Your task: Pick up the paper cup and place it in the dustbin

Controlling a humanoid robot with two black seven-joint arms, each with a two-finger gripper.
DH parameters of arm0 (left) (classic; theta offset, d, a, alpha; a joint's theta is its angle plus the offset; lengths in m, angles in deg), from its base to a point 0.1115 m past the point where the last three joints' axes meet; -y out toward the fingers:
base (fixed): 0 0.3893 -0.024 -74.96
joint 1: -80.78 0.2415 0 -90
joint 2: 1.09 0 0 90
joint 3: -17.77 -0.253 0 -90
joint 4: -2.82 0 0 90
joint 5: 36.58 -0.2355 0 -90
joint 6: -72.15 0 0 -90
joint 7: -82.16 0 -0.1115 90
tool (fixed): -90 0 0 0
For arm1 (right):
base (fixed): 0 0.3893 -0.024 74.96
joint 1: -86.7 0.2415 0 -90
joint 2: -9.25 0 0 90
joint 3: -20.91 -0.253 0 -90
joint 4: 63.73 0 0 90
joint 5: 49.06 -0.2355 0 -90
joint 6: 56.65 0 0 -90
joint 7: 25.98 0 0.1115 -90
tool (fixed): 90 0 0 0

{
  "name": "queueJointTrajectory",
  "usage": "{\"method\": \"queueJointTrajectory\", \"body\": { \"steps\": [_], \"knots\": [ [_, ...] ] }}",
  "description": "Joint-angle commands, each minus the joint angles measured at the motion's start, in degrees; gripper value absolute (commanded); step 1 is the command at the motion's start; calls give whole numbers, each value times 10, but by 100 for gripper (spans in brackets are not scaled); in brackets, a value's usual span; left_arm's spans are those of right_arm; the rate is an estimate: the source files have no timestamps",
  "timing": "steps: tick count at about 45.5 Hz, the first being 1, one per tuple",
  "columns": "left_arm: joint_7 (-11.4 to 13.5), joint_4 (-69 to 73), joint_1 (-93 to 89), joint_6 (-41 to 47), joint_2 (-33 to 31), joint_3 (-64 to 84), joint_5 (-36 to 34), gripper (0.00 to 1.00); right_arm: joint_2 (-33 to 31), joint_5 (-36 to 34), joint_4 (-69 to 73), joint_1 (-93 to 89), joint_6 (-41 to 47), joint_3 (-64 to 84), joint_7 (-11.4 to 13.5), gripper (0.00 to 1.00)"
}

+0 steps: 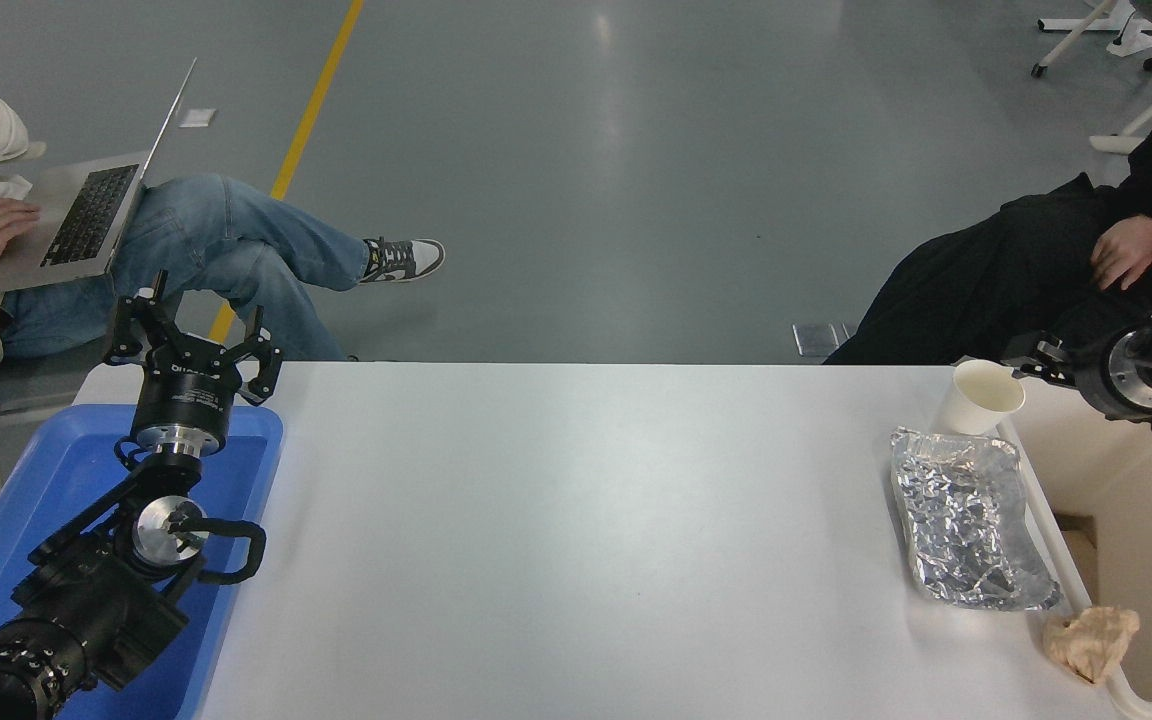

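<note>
The paper cup (979, 396) stands on the table (576, 520), at its far right corner. Just nearer than the cup lies a foil tray (971, 532), with a paper wad (1091, 640) nearer still. The dustbin (1131, 520) stands right of the cup.
</note>
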Motion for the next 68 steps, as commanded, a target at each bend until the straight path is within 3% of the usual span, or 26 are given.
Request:
{"method": "queueJointTrajectory", "body": {
  "steps": [1,11,27,46,53,60,68],
  "knots": [
    [0,0,0,0,0,0,0,99,42,-43,-106,-84,-29,-37,1,100],
    [0,0,-1,0,0,0,0,99,89,-44,-246,-166,-29,-64,1,100],
    [0,0,0,0,0,0,-1,99,125,-41,-254,-191,-49,-77,1,100],
    [0,1,-1,0,0,0,-1,99,124,-41,-254,-198,-57,-77,1,53],
    [0,1,-1,0,0,0,-1,99,124,-42,-253,-198,-57,-80,2,47],
    [0,0,0,0,0,0,-1,99,122,-43,-246,-198,-57,-80,4,20],
    [0,0,-1,0,0,0,-1,99,122,-45,-243,-197,-53,-80,8,2]
  ]
}}
